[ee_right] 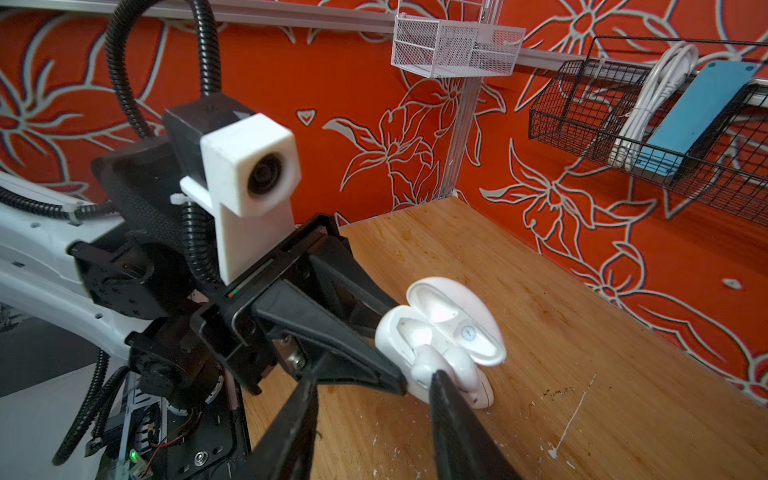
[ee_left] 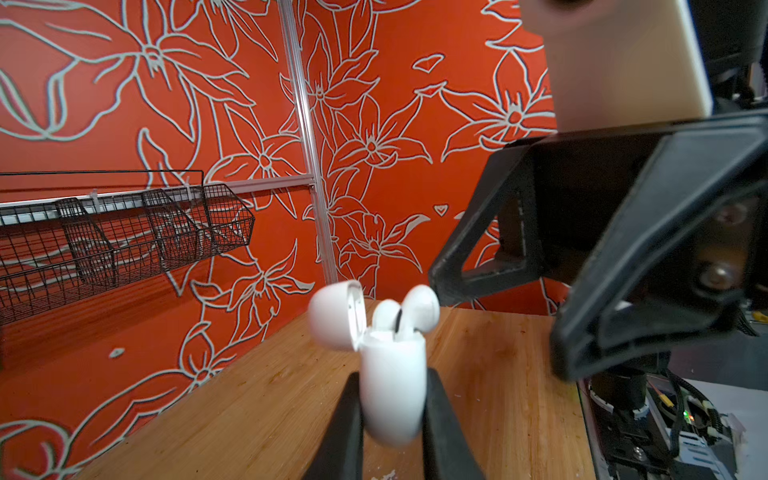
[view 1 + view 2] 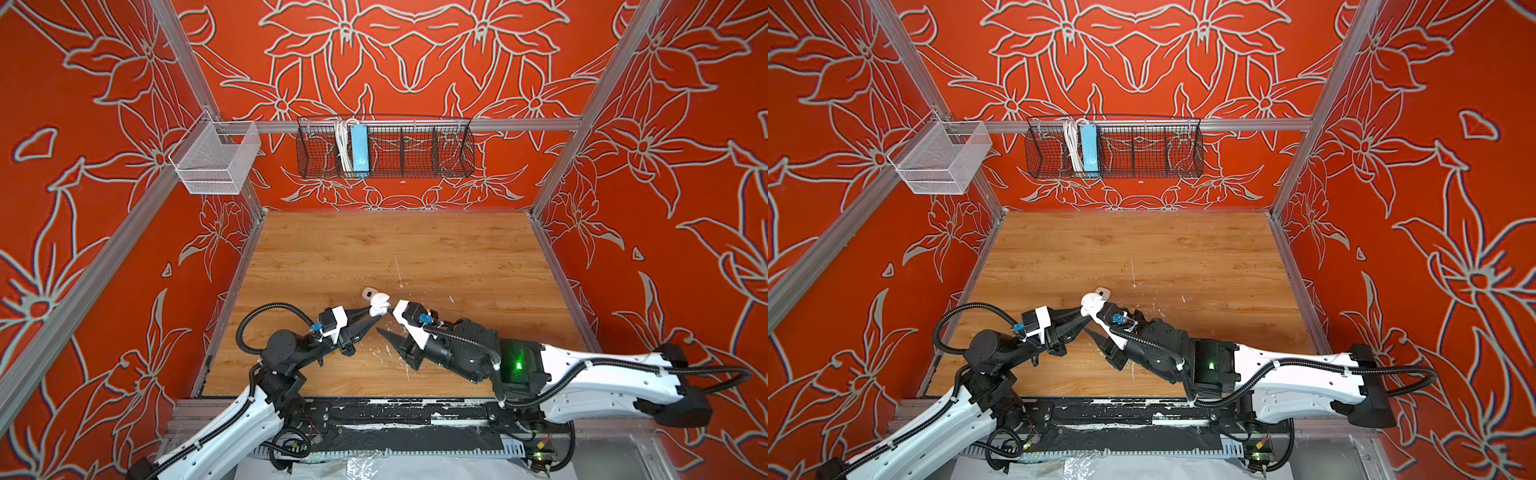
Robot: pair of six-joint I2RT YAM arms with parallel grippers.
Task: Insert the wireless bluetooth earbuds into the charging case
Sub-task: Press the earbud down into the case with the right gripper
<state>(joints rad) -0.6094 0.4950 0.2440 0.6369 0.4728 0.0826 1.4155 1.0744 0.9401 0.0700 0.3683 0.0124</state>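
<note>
Now your left gripper (image 2: pixel 392 374) has its fingers (image 2: pixel 347 419) clenched on the lower part of the charging case (image 2: pixel 392 415). It holds the case over the table (image 3: pixel 374 249), near the middle and about midway between the two arms. The lid (image 2: pixel 334 318) of the case stands open. You can see the two earbuds (image 2: pixel 386 318) side by side in the mouth of the case, with their rounded heads rising above the rim.

Your right gripper (image 1: pixel 374 372) has its fingers released: they stand apart and nothing is between them. The tip of one finger (image 2: pixel 442 282) is at the higher earbud (image 2: pixel 422 305) and seems to touch it, but the left wrist view is blurred there, so I cannot say it for sure.

On the table, just beyond the case, lies a small white rounded object (image 3: pixel 367 293) with a dark mark on it.
</note>
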